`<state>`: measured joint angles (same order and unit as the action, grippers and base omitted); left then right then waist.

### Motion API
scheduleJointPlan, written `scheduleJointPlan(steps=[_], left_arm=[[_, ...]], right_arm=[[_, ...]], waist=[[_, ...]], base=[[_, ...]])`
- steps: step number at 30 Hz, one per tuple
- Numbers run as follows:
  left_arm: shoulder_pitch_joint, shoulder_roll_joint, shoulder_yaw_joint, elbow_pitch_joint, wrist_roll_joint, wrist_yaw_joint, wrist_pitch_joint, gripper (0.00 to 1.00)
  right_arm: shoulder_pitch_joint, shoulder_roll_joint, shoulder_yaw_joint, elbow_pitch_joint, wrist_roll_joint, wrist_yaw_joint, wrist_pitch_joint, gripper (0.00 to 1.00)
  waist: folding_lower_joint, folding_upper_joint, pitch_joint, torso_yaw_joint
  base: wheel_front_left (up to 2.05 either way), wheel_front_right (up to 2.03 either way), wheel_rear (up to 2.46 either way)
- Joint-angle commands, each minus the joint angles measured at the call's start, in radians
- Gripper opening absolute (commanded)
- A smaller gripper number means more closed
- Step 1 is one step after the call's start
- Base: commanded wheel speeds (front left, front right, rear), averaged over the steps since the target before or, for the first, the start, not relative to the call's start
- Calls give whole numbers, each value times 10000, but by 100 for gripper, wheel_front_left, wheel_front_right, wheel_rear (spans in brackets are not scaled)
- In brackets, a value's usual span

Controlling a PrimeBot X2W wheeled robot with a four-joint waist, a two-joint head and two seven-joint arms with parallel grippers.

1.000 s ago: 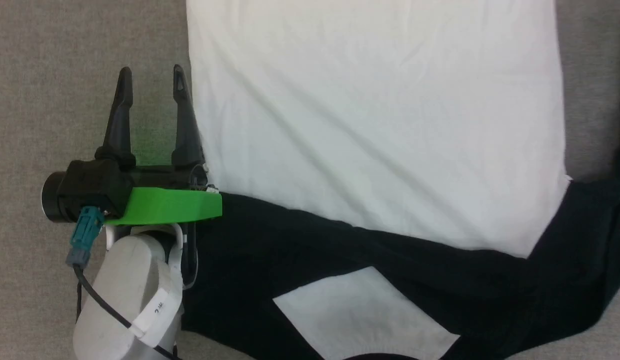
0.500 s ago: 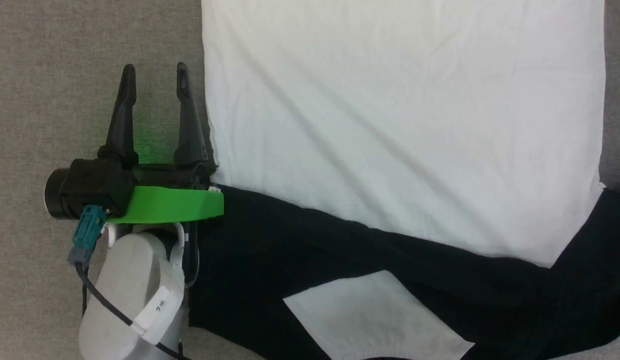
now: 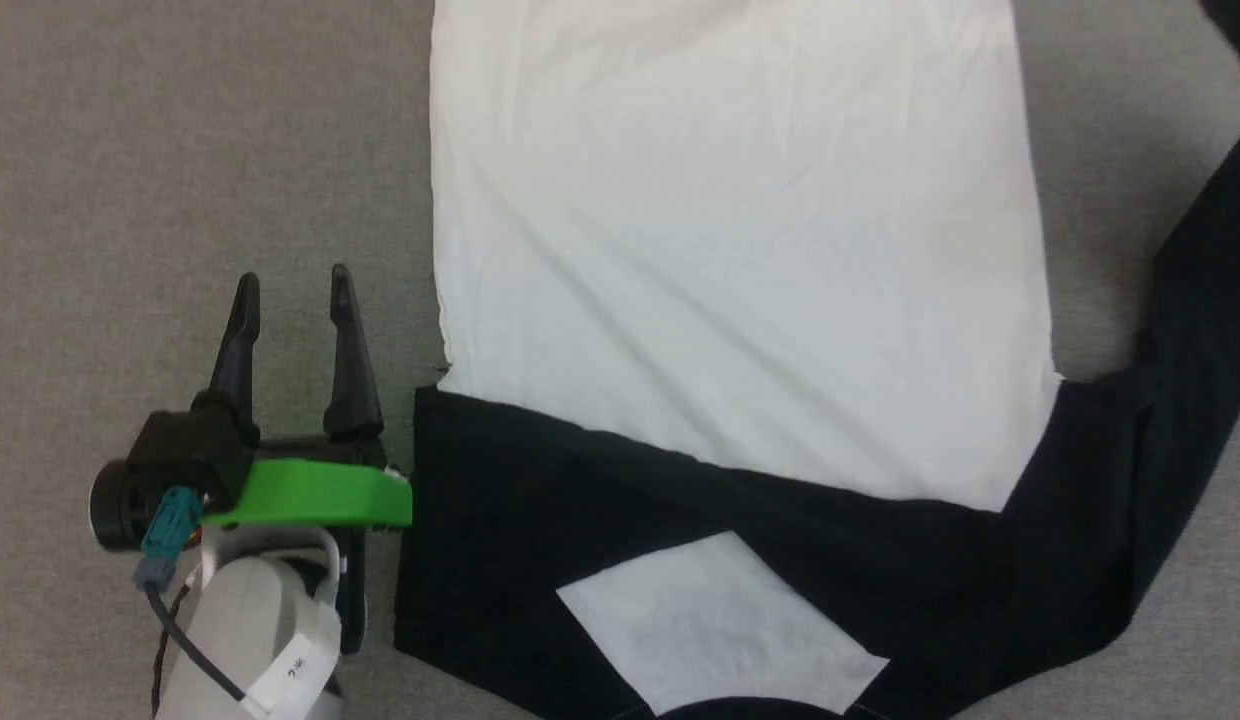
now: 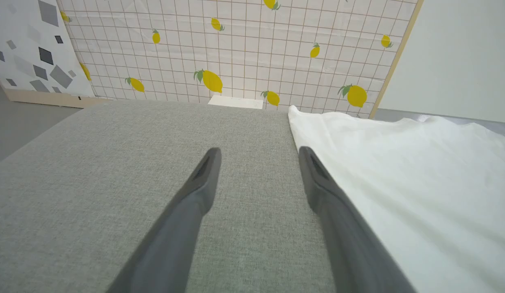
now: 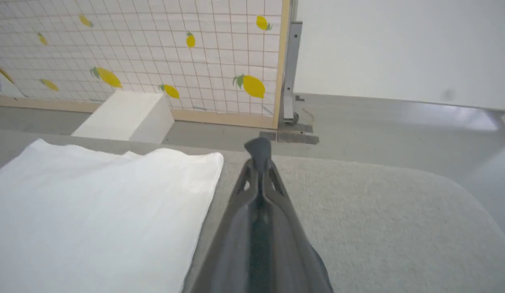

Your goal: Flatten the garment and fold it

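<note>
Head view puts the left hand [image 3: 292, 278] at 8 o'clock. Its two long fingers [image 3: 350, 350] are spread wide with only grey bench [image 3: 180, 150] between them, so it holds nothing. It sits just beside the garment [image 3: 730, 250], at that garment's 9 o'clock edge where white body meets black sleeve. Left wrist view agrees: the hand [image 4: 258, 150] gapes over bare bench, with white cloth along its 3 o'clock finger. Right wrist view shows the right hand [image 5: 258, 148] pressed fully closed above the bench, the white body at its 9 o'clock. A dark strip sits between its fingers, and I cannot tell whether that is pinched sleeve.

The garment lies spread on the bench, taking the centre and 3 o'clock side of the head view, hem toward 12 and neckline at 6. One black sleeve [image 3: 680, 510] is laid across the chest; the other [image 3: 1180, 300] runs off toward 1 o'clock.

It looks light, limp and thin, and not fragile. It will likely sag, crease and drag on the woven bench cover rather than slide as a sheet. The best holds, I judge, are the edges: cuffs, shoulder seams and hem corners, pinched shallow with both sides lifted together.

Counted: one garment, two sleeves, two hands with two fingers each, and one white block [image 5: 126, 116] on the floor beyond, at 10 o'clock in the right wrist view.
</note>
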<state>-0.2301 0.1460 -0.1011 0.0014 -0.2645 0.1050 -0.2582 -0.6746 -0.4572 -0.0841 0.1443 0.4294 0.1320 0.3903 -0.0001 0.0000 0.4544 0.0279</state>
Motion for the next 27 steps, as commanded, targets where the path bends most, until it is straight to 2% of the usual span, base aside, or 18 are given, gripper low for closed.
scheduleJointPlan(steps=[1,9,15,21,27], left_arm=[[232,95,86,46,-12,-78,-36,100],[889,163,161,280,-220,-198,-2,100],[1124,244,172,337,-399,-291,72,100],[1139,213,54,285,-446,-287,160,100],[1064,170,-21,285,-494,-257,179,100]], right_arm=[[420,87,-91,-608,41,-13,64,0],[2369,1048,-435,-4390,-157,-13,1354,0],[3071,1631,512,-6247,-229,-13,2264,0],[3314,1820,2278,-6689,-289,-13,2600,0],[3232,1924,4490,-5867,-56,-13,2324,0]], waist=[[1,0,-1379,-424],[1,0,-2547,-559],[1,0,-2825,-540],[1,0,-2781,-404],[1,0,-2599,-223]], base=[[0,0,0],[0,0,0],[0,0,0],[0,0,0],[0,0,0]])
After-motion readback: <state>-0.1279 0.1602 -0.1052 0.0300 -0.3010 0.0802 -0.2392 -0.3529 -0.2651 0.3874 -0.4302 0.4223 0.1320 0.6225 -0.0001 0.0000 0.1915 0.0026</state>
